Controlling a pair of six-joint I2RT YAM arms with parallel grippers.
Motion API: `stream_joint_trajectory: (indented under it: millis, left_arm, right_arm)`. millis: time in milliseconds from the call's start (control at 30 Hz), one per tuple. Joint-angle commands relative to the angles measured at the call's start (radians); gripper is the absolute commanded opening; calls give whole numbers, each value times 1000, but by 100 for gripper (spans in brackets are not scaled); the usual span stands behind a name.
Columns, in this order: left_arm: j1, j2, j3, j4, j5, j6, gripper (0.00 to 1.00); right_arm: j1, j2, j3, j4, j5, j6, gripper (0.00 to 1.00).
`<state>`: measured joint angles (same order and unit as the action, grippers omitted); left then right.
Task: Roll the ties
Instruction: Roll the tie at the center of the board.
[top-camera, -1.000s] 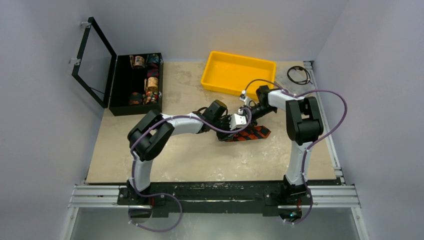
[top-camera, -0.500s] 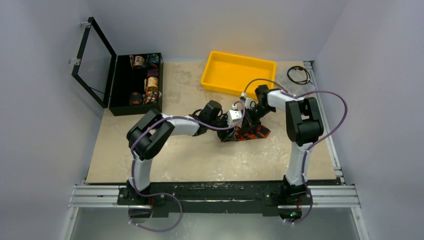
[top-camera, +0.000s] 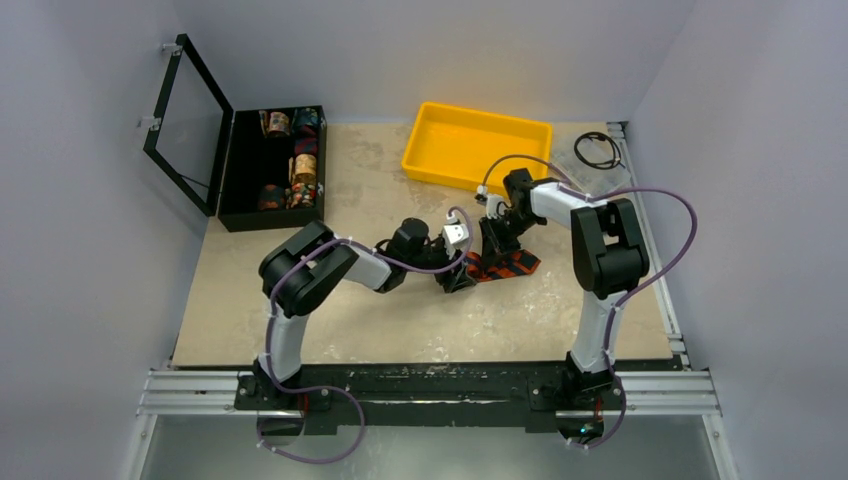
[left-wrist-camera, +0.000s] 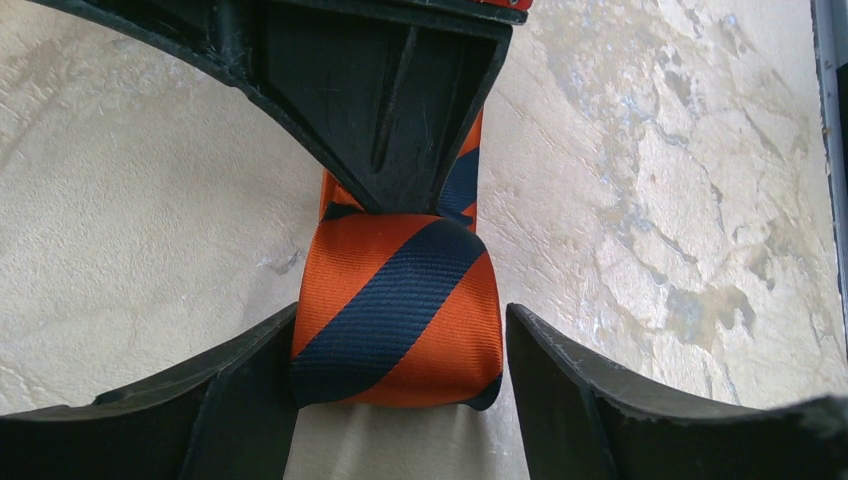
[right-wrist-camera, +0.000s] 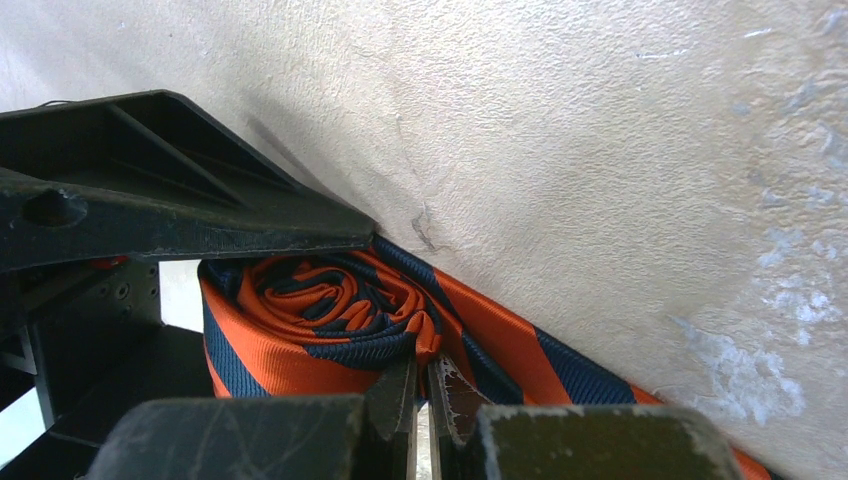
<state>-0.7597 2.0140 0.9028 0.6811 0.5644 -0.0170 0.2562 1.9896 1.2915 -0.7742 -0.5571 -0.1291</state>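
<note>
Several patterned rolls (top-camera: 304, 168) in black case (top-camera: 246, 185); left jaws apart around striped tie roll (left-wrist-camera: 396, 318), right jaws tight on it.

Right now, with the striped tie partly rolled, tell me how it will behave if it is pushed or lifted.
Likely floppy: the tie is soft, loosely coiled fabric, so it may sag when lifted. It could spring open, since only the shut right gripper appears to pinch it. Its flat tail should keep it from rolling away.
</note>
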Motion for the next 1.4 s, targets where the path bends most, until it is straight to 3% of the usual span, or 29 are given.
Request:
stream_joint_trajectory:
  millis: [0, 367, 567, 767, 867, 1033, 1167, 1367]
  left_arm:
    - [-21, 55, -31, 216, -6, -19, 72]
    - [-62, 152, -28, 388, -40, 55, 54]
    - [-72, 172, -17, 405, -36, 57, 56]
    - [-72, 197, -4, 385, -30, 84, 50]
    - [-78, 191, -1, 339, -49, 126, 46]
    - [-86, 124, -2, 140, -106, 219, 22]
    - [-83, 52, -15, -74, -184, 266, 11]
    - [-66, -31, -21, -294, -212, 322, 1]
  right_arm:
    - [22, 70, -49, 69, 230, -23, 0]
    - [32, 74, -47, 66, 226, -16, 0]
    - [40, 78, -41, 68, 228, -7, 0]
    - [46, 78, -34, 66, 232, 5, 0]
    - [50, 76, -34, 67, 229, 5, 0]
    - [52, 73, -25, 70, 172, 2, 0]
    - [52, 67, 3, 86, 71, 0, 0]
    - [26, 66, 66, 41, -56, -52, 23]
